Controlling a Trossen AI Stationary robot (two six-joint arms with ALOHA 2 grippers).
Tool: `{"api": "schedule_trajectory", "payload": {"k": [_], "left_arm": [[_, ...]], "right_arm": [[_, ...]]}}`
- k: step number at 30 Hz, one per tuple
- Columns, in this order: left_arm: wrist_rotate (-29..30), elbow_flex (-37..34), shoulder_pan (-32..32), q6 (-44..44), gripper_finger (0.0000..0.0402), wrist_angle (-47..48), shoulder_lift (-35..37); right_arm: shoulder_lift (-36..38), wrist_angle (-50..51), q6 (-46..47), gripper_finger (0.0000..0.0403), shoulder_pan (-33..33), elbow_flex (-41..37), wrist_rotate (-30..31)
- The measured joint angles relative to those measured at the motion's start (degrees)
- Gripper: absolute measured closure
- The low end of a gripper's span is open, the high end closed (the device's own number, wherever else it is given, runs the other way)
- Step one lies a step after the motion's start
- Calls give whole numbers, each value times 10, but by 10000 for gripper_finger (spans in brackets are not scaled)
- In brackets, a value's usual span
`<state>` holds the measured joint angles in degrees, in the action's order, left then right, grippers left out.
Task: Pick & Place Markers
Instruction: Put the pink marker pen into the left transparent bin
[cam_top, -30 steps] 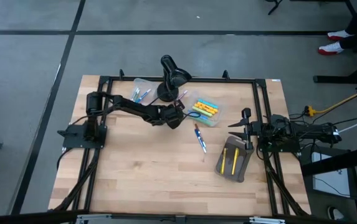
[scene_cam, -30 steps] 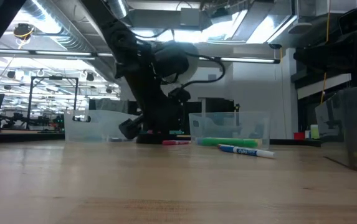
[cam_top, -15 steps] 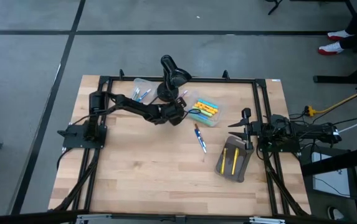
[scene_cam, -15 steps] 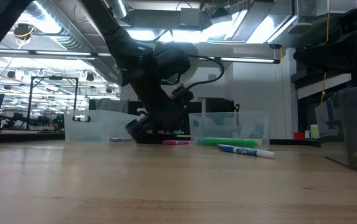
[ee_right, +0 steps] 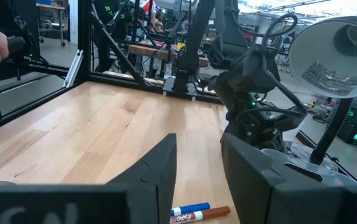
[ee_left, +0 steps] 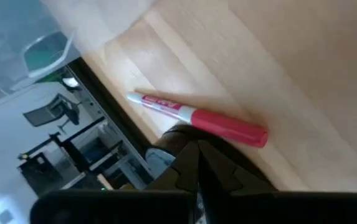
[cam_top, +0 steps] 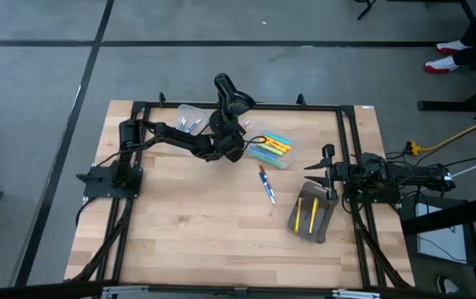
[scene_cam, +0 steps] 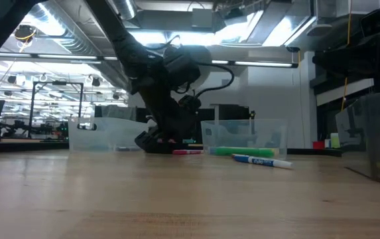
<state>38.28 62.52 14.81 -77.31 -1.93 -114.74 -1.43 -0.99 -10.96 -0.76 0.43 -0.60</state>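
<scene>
Your left gripper (cam_top: 236,146) sits low over the surface (cam_top: 196,224) beside the lamp (cam_top: 225,104), its fingers (ee_left: 194,163) closed together with nothing between them. A red marker (ee_left: 197,118) lies flat on the wood just past the fingertips, apart from them. Next to your fingers on the other side, a clear tray (cam_top: 272,148) holds yellow, green, blue and orange markers (cam_top: 273,144). A second clear tray (cam_top: 189,120) behind the arm holds a few more. Your right gripper (cam_top: 327,174) waits at the surface's edge, fingers apart, with a blue marker (ee_right: 189,210) and an orange one just beyond them.
</scene>
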Motion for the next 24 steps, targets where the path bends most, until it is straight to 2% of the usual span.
{"api": "schedule_trajectory", "payload": {"k": [8,16,24], "left_arm": [[-49,0,0,41,399,8,0],[-18,0,8,100,400,2,-2],[-18,0,15,86,400,44,-2]], "right_arm": [[0,0,0,276,0,0,0],[0,0,0,276,0,0,0],[0,0,0,276,0,0,0]]}}
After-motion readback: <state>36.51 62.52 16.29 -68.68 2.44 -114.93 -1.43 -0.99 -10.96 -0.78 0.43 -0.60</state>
